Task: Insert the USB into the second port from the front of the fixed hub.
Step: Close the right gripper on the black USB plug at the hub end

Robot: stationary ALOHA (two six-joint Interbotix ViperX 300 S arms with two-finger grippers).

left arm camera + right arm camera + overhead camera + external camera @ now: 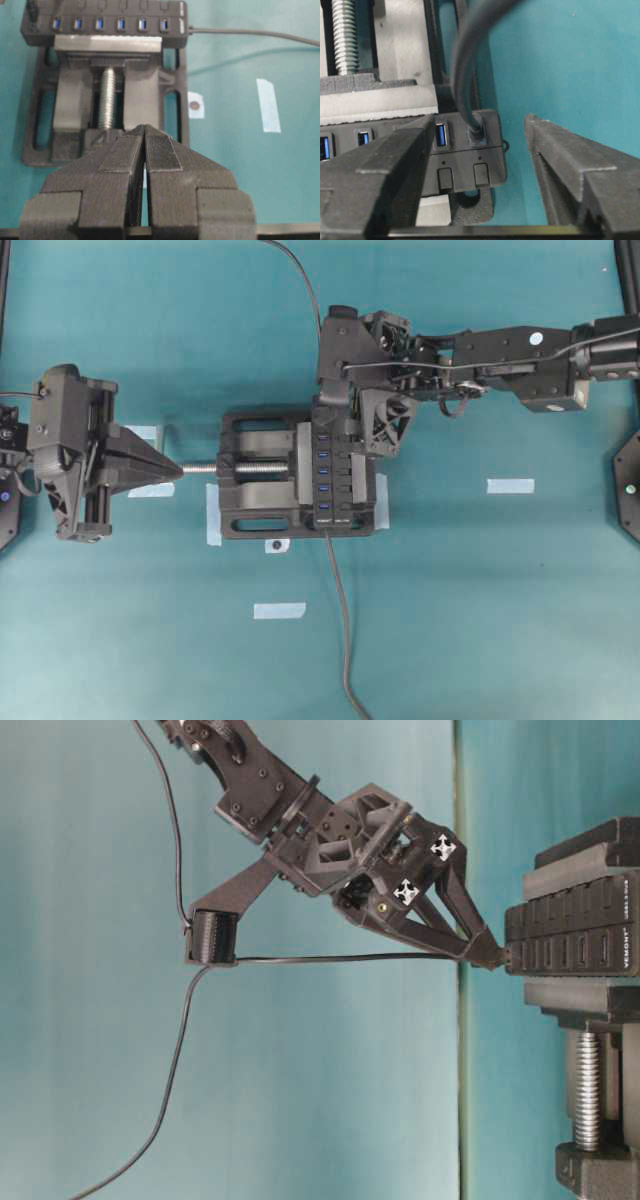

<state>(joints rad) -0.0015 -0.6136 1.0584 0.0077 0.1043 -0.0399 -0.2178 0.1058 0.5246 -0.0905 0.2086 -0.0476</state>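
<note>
The fixed hub (335, 480) lies clamped in a black vise, its blue ports in a row. In the right wrist view the USB (477, 131) stands in the last port at the end of the hub (465, 165), with an empty blue port beside it. That is the hub's far end in the overhead view. My right gripper (481, 120) straddles the plug with its jaws wide, open and touching neither the plug nor its thin cable (340, 958). My left gripper (175, 468) is shut on nothing at the tip of the vise screw (107, 100).
The vise (260, 490) holds the hub above the teal table. A thick grey cable (340, 620) runs from the hub's near end to the front edge. Tape strips (510, 485) (279, 610) lie on the table. The thin cable (300, 280) trails off the far edge.
</note>
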